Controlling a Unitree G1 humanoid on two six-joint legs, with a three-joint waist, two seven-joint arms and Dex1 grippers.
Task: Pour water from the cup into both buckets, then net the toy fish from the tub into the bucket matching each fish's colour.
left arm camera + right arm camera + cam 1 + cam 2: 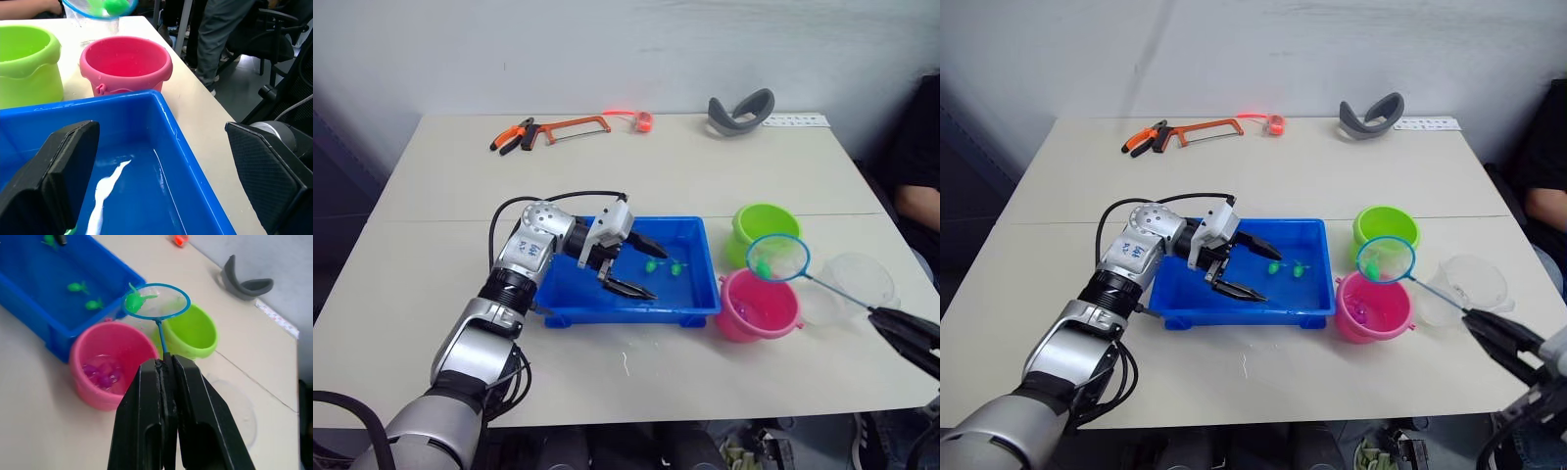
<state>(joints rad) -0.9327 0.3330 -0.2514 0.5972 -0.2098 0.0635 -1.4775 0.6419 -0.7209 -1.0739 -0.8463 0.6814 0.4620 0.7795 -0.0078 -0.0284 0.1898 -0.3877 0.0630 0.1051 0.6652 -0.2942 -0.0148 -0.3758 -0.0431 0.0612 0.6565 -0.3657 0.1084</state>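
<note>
I have the right gripper (pixel 164 377) at the near right edge of the table, fingers pinched tight on the thin blue handle of the net (pixel 157 301). The hoop hangs above the gap between the pink bucket (pixel 760 305) and the green bucket (pixel 766 227), with one green fish (pixel 134 300) lying in the mesh. My read: that fish is tiny, light, hard plastic and probably wet and slick, so no pinching it, just tip the hoop over the green bucket and let it slide off. The handle is slender and likely flexes, and I'm gripping it at the far tail, so the hoop may wobble; slow wrist moves. The pink bucket sits near right, touching the tub's right end, with magenta fish (pixel 100 374) at the bottom. The clear cup (pixel 855 284) stands just right of the pink bucket, thin-walled and easy to knock. The blue tub (pixel 700 305) sits mid-table; the left gripper (pixel 631 264) hovers inside its left half, jaws spread wide, holding nothing. Two green fish (pixel 664 265) lie in the tub to its right. The green bucket is just beyond the pink one, at the tub's far right corner. Far edge: a hacksaw (pixel 570 127), pliers (pixel 513 136) and a grey curved piece (pixel 740 112), well apart from the work.
</note>
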